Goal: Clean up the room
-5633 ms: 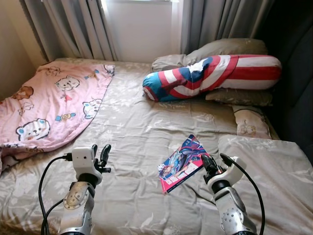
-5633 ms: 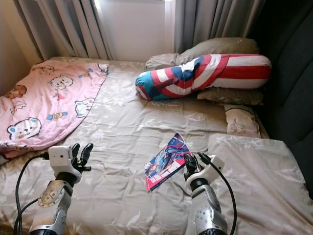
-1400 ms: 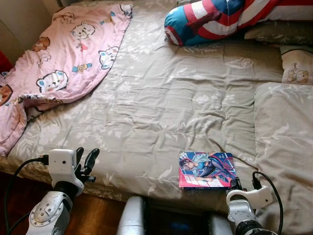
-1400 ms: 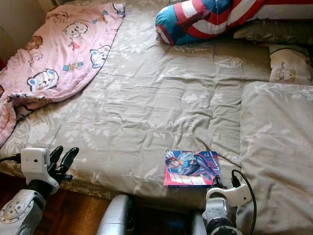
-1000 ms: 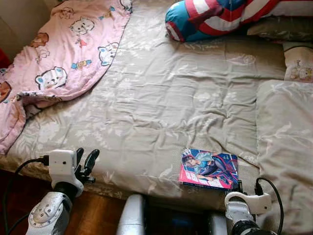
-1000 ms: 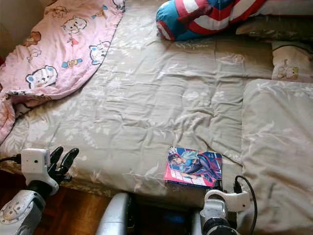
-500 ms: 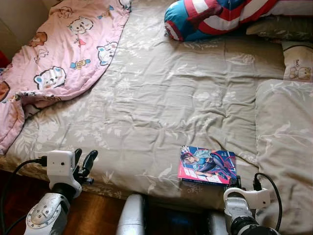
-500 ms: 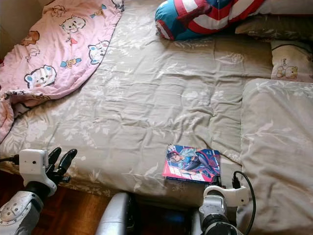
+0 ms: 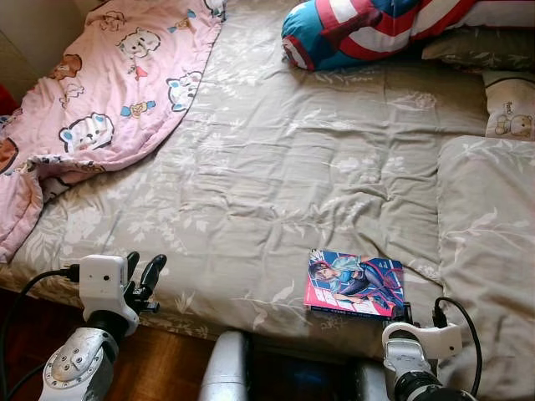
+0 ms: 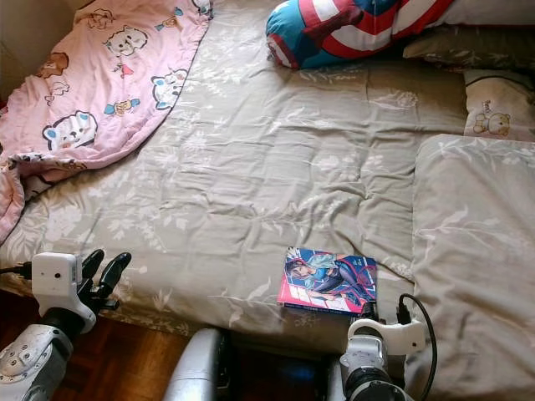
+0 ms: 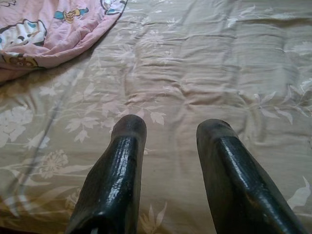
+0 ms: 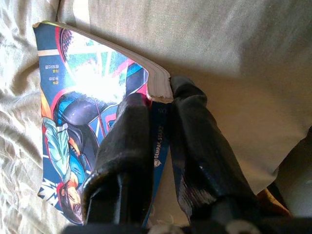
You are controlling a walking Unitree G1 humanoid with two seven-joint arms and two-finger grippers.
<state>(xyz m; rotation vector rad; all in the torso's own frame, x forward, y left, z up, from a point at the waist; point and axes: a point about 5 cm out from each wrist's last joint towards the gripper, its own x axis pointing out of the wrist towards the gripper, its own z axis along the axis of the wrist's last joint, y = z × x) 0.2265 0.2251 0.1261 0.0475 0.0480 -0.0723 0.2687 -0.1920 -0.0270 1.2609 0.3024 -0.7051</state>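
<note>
A colourful comic book (image 9: 355, 286) lies flat at the near edge of the bed (image 9: 276, 167). My right gripper (image 12: 158, 95) is shut on the book's near right corner, with one finger above the cover and one below. In the eye views that gripper (image 9: 408, 316) sits just under the book, low on the right. My left gripper (image 9: 144, 269) hovers over the bed's front edge on the left. It is open, and its two black fingers (image 11: 127, 141) stand apart above the flowered sheet with nothing between them.
A pink bear-print blanket (image 9: 100, 100) is heaped at the far left. A red, white and blue bolster (image 9: 368, 29) and grey pillows (image 9: 476, 46) lie at the head. A folded duvet (image 9: 489, 242) covers the right side. Wooden floor (image 9: 167, 368) shows below the bed edge.
Since the earliest frames the view has tilted down and the book has come with my right gripper to the bed's near edge. In the last half second almost nothing has moved.
</note>
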